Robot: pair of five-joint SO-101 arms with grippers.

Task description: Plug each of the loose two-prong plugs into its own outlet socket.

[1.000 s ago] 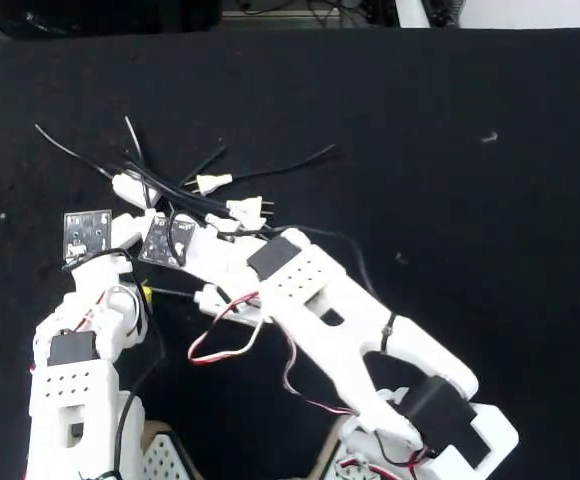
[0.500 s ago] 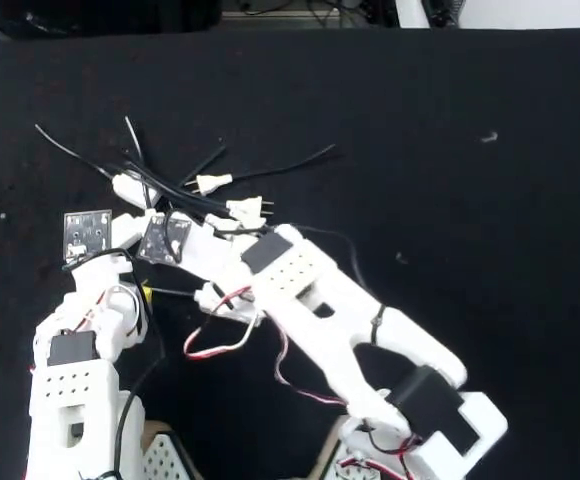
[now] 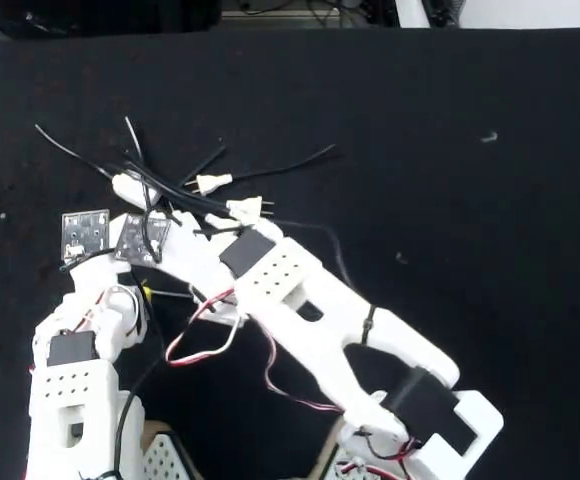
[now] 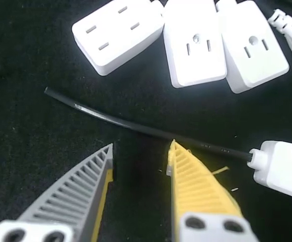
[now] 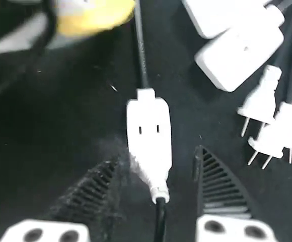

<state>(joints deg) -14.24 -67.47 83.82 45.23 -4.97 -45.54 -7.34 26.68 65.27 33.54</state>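
My right gripper (image 5: 153, 161) is open, its fingers on either side of a white inline socket (image 5: 148, 128) on a black cord, not touching it. The same socket (image 4: 282, 164) lies just off my left gripper (image 4: 141, 148), which is open over the black cord (image 4: 146, 128) with nothing in it. Three white outlet blocks (image 4: 194, 43) sit side by side beyond the cord. Loose two-prong plugs (image 5: 261, 103) lie next to two of the blocks (image 5: 239, 53). In the high view, plugs (image 3: 248, 210) lie by the right arm (image 3: 270, 270), and another plug (image 3: 210, 183) lies farther back.
Black cords (image 3: 270, 170) cross in a tangle at the back left of the black table (image 3: 470, 200). The left arm (image 3: 80, 350) stands at the front left, close beside the right arm. Red and white servo wires (image 3: 200, 345) hang between them.
The right arm has swung left, toward the left arm, bringing its gripper over the inline socket. The left arm has stayed where it was.
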